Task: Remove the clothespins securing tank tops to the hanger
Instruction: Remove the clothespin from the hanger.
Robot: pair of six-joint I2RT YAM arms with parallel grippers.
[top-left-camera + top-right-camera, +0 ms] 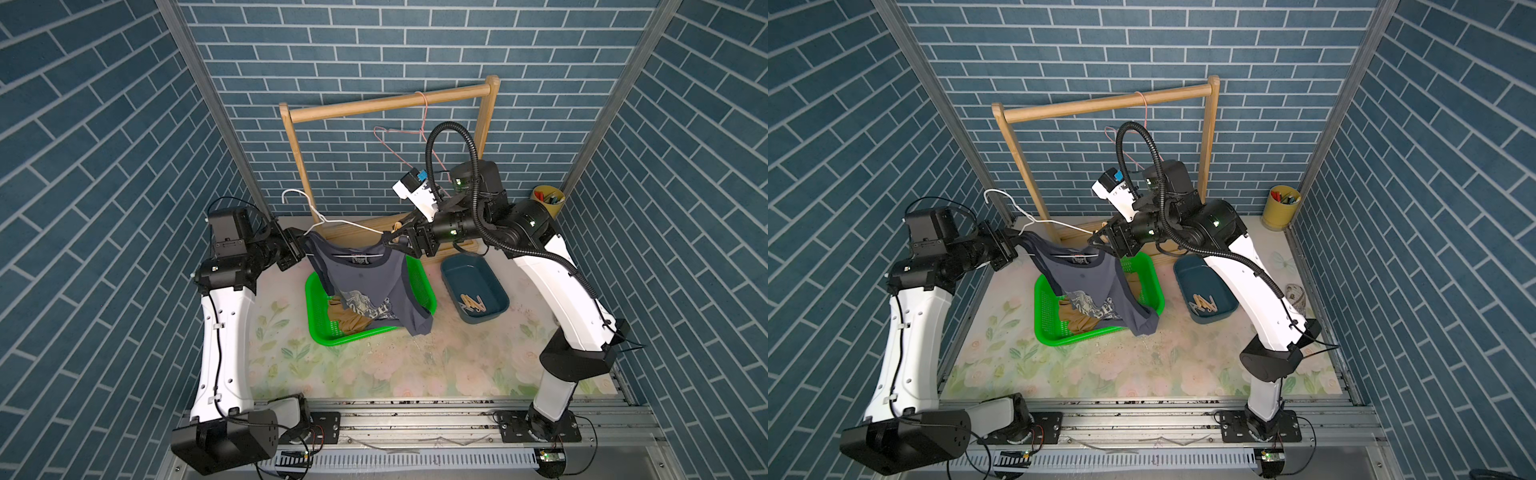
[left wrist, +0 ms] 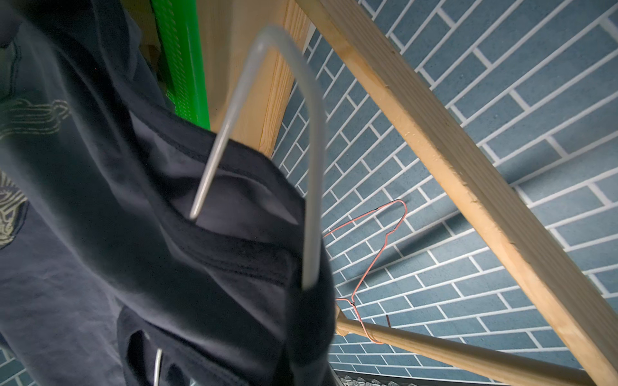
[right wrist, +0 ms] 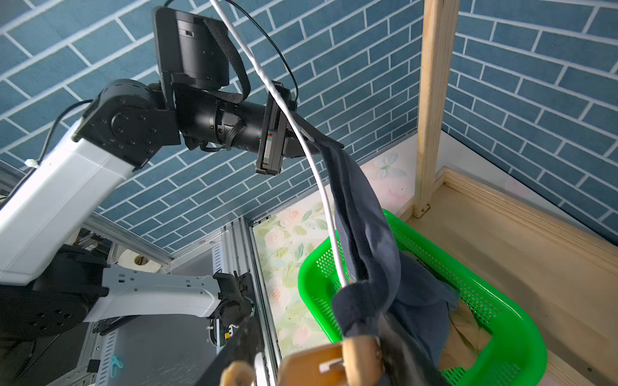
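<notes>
A dark grey-blue tank top (image 1: 365, 282) (image 1: 1088, 282) hangs from a white wire hanger (image 1: 332, 220) (image 2: 314, 133) above the green basket. My left gripper (image 1: 305, 241) (image 1: 1017, 243) is shut on the hanger's left end through the top's shoulder. At the right end, my right gripper (image 1: 388, 243) (image 3: 321, 337) has its fingers open around a wooden clothespin (image 3: 321, 364) (image 1: 397, 226). That clothespin is clipped over the strap (image 3: 354, 300) and the wire. A tan tank top (image 1: 353, 322) (image 1: 1079, 322) lies crumpled in the basket.
The green basket (image 1: 320, 320) sits mid-table. Right of it a blue bin (image 1: 453, 266) holds several loose clothespins (image 1: 471, 303). A wooden rack (image 1: 386, 102) stands behind, with a bare pink hanger (image 1: 424, 133) on its bar. A yellow cup (image 1: 547, 199) is at the back right.
</notes>
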